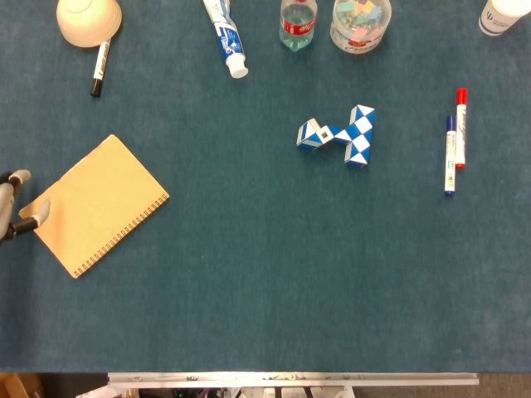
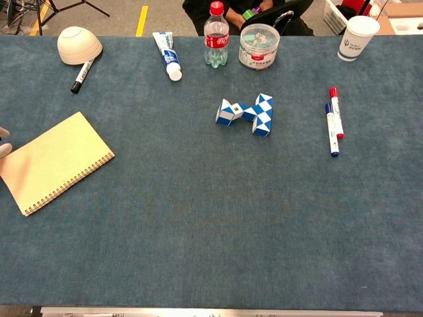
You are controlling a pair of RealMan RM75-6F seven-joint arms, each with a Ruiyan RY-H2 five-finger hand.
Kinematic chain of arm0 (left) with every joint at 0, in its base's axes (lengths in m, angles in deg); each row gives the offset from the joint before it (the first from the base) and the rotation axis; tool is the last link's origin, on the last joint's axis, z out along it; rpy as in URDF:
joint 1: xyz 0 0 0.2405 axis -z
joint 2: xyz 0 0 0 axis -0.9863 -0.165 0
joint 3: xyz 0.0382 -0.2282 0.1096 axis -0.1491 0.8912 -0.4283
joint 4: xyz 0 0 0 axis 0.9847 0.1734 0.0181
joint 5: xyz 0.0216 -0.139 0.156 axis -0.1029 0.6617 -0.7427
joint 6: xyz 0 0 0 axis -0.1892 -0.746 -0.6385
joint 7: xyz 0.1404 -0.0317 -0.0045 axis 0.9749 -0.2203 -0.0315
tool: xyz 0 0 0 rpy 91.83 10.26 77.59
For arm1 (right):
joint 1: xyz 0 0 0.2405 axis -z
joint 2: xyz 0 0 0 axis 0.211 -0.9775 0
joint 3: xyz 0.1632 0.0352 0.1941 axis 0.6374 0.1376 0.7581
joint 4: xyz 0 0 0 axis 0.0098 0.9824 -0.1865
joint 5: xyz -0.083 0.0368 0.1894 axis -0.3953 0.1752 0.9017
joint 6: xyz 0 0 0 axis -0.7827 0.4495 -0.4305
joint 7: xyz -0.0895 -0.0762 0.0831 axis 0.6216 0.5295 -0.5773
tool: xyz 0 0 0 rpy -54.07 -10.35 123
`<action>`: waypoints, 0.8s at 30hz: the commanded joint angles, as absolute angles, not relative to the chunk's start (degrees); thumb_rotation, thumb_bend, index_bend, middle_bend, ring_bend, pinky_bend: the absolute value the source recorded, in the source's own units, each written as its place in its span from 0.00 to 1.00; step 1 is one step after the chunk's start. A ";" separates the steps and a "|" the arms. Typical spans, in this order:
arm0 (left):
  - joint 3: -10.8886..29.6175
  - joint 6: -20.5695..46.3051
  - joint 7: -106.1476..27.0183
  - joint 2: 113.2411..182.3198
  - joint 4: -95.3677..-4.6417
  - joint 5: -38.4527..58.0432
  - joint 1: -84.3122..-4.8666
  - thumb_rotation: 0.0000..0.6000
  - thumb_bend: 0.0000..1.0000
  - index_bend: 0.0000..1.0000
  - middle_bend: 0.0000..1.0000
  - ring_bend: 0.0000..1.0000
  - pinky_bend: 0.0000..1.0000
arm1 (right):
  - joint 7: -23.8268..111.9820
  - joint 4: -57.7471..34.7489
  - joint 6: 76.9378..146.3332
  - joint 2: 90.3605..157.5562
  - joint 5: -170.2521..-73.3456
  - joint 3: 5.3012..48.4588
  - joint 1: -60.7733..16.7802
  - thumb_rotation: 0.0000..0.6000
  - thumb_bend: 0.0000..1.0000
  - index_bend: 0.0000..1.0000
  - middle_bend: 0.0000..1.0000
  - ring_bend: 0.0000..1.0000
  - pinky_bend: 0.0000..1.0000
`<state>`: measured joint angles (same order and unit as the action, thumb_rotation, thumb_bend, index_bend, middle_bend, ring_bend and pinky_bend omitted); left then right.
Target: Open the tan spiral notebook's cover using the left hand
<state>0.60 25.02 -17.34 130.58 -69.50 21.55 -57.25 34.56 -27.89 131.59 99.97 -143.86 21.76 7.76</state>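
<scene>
The tan spiral notebook lies flat and closed on the blue table at the left, its wire binding along the lower-right edge; the chest view shows the notebook the same way. Only the fingertips of my left hand show at the frame's left edge, spread apart and holding nothing, the thumb tip right at the notebook's left corner. In the chest view just a sliver of the left hand is visible. My right hand appears in neither view.
At the back stand a bowl, a black marker, a toothpaste tube, a bottle, a clear tub and a paper cup. A blue-white snake puzzle lies mid-table; red and blue markers lie right.
</scene>
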 commanded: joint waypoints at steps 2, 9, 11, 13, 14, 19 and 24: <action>-0.15 25.54 -17.18 130.87 -69.14 21.92 -57.19 0.00 0.32 0.16 0.20 0.00 0.03 | 34.68 -28.00 131.52 100.01 -143.88 21.72 7.72 1.00 0.40 0.34 0.28 0.21 0.31; -1.31 25.94 -16.41 131.31 -68.60 22.89 -56.92 0.00 0.32 0.16 0.21 0.00 0.03 | 34.91 -28.26 131.60 99.98 -143.97 21.67 7.71 1.00 0.40 0.34 0.28 0.21 0.31; -1.83 26.10 -15.98 130.69 -69.72 23.09 -56.81 0.00 0.32 0.16 0.21 0.00 0.03 | 34.94 -28.32 131.72 99.93 -143.98 21.63 7.79 1.00 0.40 0.34 0.28 0.21 0.31; -2.37 26.24 -15.45 130.12 -70.88 23.28 -56.68 0.00 0.32 0.17 0.22 0.00 0.03 | 34.95 -28.28 131.72 99.98 -143.85 21.63 7.84 1.00 0.40 0.34 0.28 0.21 0.31; -2.77 26.33 -15.07 129.76 -71.70 23.39 -56.59 0.00 0.32 0.17 0.22 0.00 0.03 | 34.92 -28.28 131.76 99.97 -143.80 21.63 7.88 1.00 0.40 0.34 0.28 0.21 0.31; -4.30 26.55 -13.05 128.00 -75.73 24.15 -55.87 0.00 0.32 0.18 0.23 0.00 0.03 | 34.85 -28.23 131.84 99.95 -143.92 21.63 7.87 1.00 0.40 0.34 0.28 0.21 0.31; -5.84 26.85 -11.19 125.88 -80.75 24.37 -54.79 0.00 0.32 0.18 0.24 0.00 0.03 | 34.67 -28.16 131.81 99.97 -144.00 21.59 7.85 1.00 0.40 0.34 0.28 0.21 0.31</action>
